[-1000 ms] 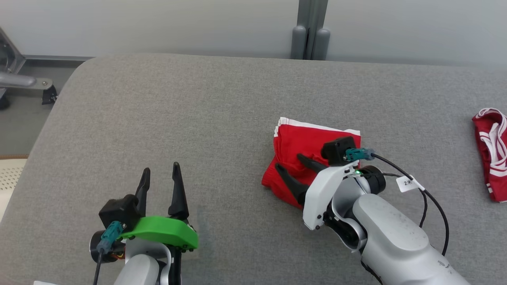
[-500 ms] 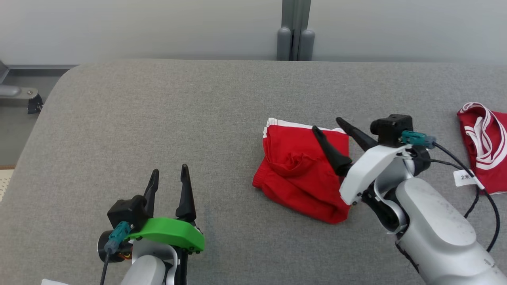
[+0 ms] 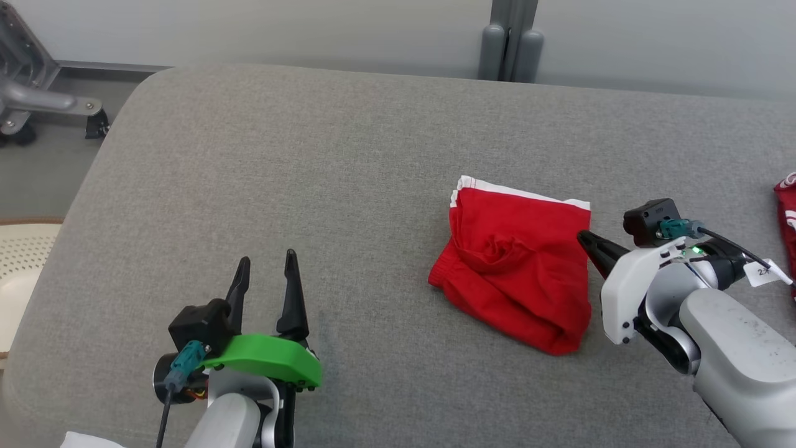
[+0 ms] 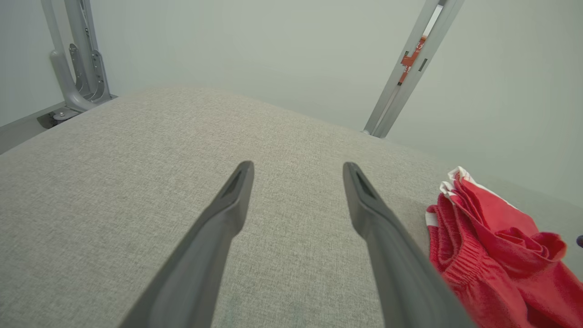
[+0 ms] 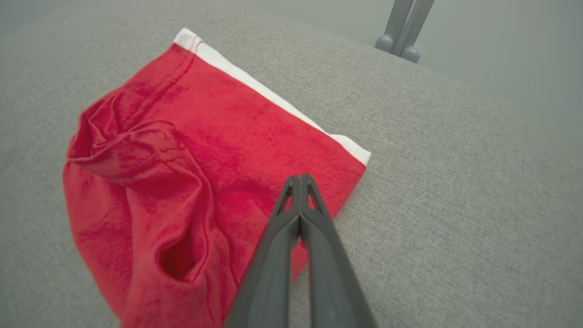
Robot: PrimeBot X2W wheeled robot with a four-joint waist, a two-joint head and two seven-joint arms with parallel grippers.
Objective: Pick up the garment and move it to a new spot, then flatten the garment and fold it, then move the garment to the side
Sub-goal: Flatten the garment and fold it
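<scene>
Lying on the grey padded table (image 3: pixel 311 155), the red garment (image 3: pixel 516 261) sits folded into a rough square a little toward 3 o'clock of the head view's centre, its white hem along the 12 o'clock edge. The right gripper (image 3: pixel 584 238) meets it from 3 o'clock, fingers pressed together at the garment's right edge. The left gripper (image 3: pixel 267 258) rests over bare table at 7 o'clock, well apart from the cloth, its fingers spread and nothing between them. A second red cloth (image 3: pixel 786 211) lies cut off at the 3 o'clock edge, and a grey post (image 3: pixel 510 40) stands behind the table at 12 o'clock.

From the right wrist, the closed tips of the right gripper (image 5: pixel 300 182) lie over the garment (image 5: pixel 182 182) near its white-hemmed corner (image 5: pixel 350 150). No cloth shows between them; whether they touch the fabric cannot be told. That view also brings out rumpled folds toward 9 o'clock and a dark pocket-like gap (image 5: pixel 177 259).

From the left wrist, the spread left gripper (image 4: pixel 298 166) frames plain table, with the garment (image 4: pixel 492 255) at 4 o'clock showing a ribbed elastic band (image 4: pixel 455 269).
</scene>
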